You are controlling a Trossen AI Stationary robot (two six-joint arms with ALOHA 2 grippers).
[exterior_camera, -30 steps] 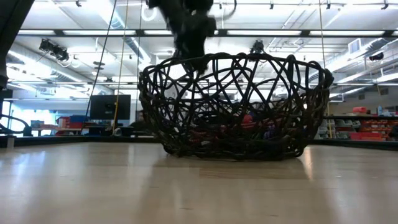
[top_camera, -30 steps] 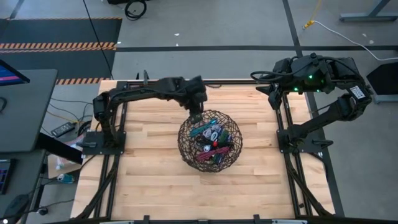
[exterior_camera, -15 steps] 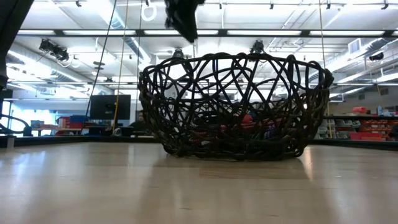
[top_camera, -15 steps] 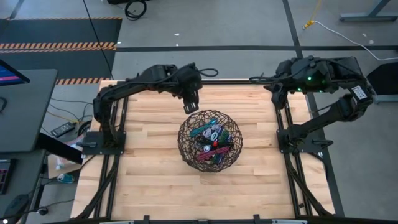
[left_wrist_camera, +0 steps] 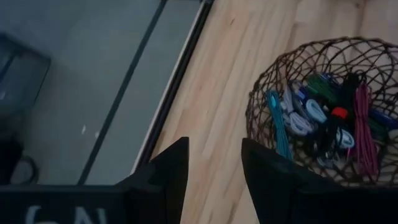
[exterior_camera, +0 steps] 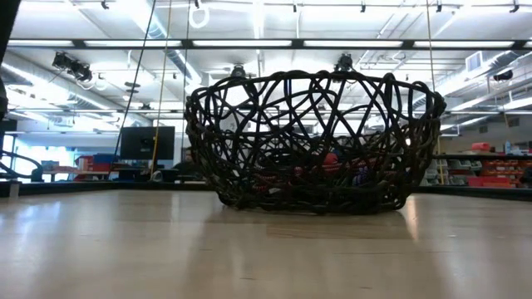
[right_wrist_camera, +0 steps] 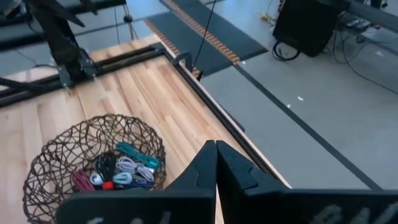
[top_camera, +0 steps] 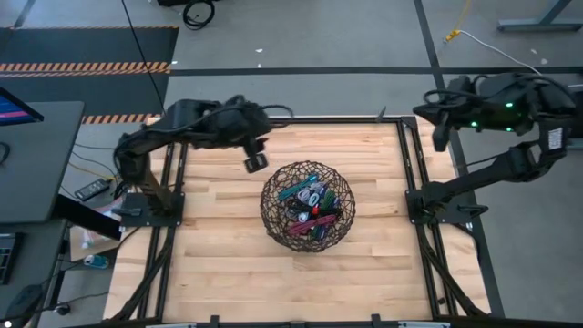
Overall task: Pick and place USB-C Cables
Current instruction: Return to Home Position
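Observation:
The dark wire-mesh basket (top_camera: 308, 211) stands at the middle of the wooden table, resting on its base (exterior_camera: 314, 203). Several coiled USB-C cables (top_camera: 310, 206) lie inside it in teal, maroon, white, blue and black, and they also show in the wrist views (left_wrist_camera: 323, 118) (right_wrist_camera: 121, 171). My left gripper (top_camera: 255, 163) hovers open and empty over bare wood, just beyond the basket's far left rim; in its own wrist view (left_wrist_camera: 214, 180) nothing sits between the fingers. My right gripper (top_camera: 441, 137) is drawn back past the table's far right corner, its fingers shut together (right_wrist_camera: 216, 168) on nothing.
Black frame rails run along the table's far edge (top_camera: 319, 118) and both sides (top_camera: 414, 182). Bare wood (top_camera: 219, 264) lies left of, right of and in front of the basket. A desk with a monitor (top_camera: 18, 109) stands off the left side.
My left gripper has risen from the basket's far left rim, out of the low view, and swung toward the table's left edge. My right arm has pulled back toward the right edge, beyond the table's corner. The basket and cables have stayed put.

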